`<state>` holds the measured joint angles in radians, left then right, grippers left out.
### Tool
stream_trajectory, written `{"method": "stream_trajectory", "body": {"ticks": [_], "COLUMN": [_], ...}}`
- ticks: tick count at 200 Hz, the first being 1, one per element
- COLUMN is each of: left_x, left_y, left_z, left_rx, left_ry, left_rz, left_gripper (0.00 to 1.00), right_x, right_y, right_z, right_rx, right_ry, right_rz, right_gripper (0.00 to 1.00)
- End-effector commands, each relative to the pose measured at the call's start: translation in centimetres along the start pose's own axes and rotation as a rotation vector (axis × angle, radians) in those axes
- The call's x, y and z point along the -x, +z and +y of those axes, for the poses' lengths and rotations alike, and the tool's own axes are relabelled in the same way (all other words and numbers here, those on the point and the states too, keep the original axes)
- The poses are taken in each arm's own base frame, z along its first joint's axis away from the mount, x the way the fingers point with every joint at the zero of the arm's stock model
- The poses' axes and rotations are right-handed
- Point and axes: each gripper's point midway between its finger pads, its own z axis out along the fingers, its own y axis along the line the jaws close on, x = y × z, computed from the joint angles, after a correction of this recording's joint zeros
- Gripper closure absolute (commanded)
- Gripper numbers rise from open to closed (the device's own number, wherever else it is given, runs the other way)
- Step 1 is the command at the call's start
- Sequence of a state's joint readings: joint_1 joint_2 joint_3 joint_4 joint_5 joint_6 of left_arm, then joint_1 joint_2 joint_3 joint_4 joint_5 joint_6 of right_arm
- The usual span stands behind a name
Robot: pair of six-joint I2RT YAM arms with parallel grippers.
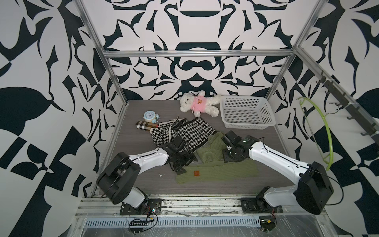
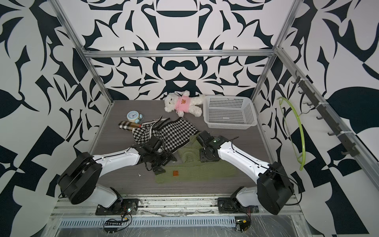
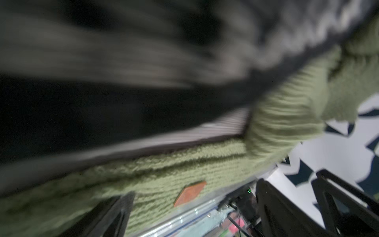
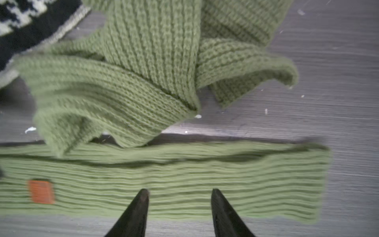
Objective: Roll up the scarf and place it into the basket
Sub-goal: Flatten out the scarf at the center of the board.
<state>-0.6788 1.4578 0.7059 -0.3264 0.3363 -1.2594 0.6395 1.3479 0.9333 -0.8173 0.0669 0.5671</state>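
Green knit scarf (image 1: 217,171) half bunched near table's (image 1: 133,147) front edge; right hand (image 4: 180,196) apart over its flat strip, left hand (image 1: 181,164) apart alongside.

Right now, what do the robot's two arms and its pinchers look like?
Both arms, left arm and right arm, are smooth white shells with big round black joints and a thin black cable running along each. A tiny green light glows at the right wrist. The left gripper is a black blocky frame; the right gripper ends in two black pointed fingers.
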Motion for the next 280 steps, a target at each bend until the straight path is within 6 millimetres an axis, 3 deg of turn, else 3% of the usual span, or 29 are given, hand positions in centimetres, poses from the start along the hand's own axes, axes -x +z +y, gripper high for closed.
{"method": "stream_trajectory", "body": {"ticks": [1,13,22,54,79,112,138,190,198,208,280], "left_x": [1.3,1.8,1.9,1.4,1.8,2.8,3.5,3.8,3.8,3.8,4.5], "left_y": [-2.6,-3.9,-4.3,-5.9,-7.6,-8.8,-8.9,-8.9,-8.9,-9.0,-9.4], "left_z": [7.3,8.2,7.6,2.2,-0.1,-0.7,-0.3,-0.4,-0.3,-0.3,-0.3], "left_rx": [0.24,0.269,0.236,0.069,0.048,0.035,0.03,0.01,0.01,0.012,0.006], "left_ry": [-0.033,-0.018,0.002,0.147,0.221,0.234,0.22,0.219,0.219,0.22,0.216], "left_rz": [-0.122,-0.163,-0.156,-0.117,-0.14,-0.159,-0.161,-0.159,-0.159,-0.158,-0.174], "left_gripper": [0.02,0.02,0.02,0.01,0.0,0.01,0.01,0.01,0.01,0.01,0.01], "right_x": [-0.4,-1.0,-1.3,-1.5,-2.0,-2.8,-3.0,-3.4,-3.3,-3.2,-2.7], "right_y": [0.0,0.7,1.2,1.8,2.8,4.6,4.8,5.9,5.7,5.3,1.0], "right_z": [0.8,1.0,1.6,6.9,10.6,13.0,14.7,15.3,15.4,15.4,15.8], "right_rx": [0.035,0.038,0.054,0.124,0.132,0.137,0.161,0.151,0.154,0.156,0.166], "right_ry": [-0.045,-0.068,-0.086,-0.231,-0.312,-0.335,-0.348,-0.353,-0.353,-0.354,-0.384], "right_rz": [0.02,0.052,0.067,0.072,0.091,0.131,0.133,0.167,0.164,0.151,0.074], "right_gripper": [0.47,0.49,0.51,0.54,0.54,0.59,0.62,0.73,0.8,1.0,1.0]}}
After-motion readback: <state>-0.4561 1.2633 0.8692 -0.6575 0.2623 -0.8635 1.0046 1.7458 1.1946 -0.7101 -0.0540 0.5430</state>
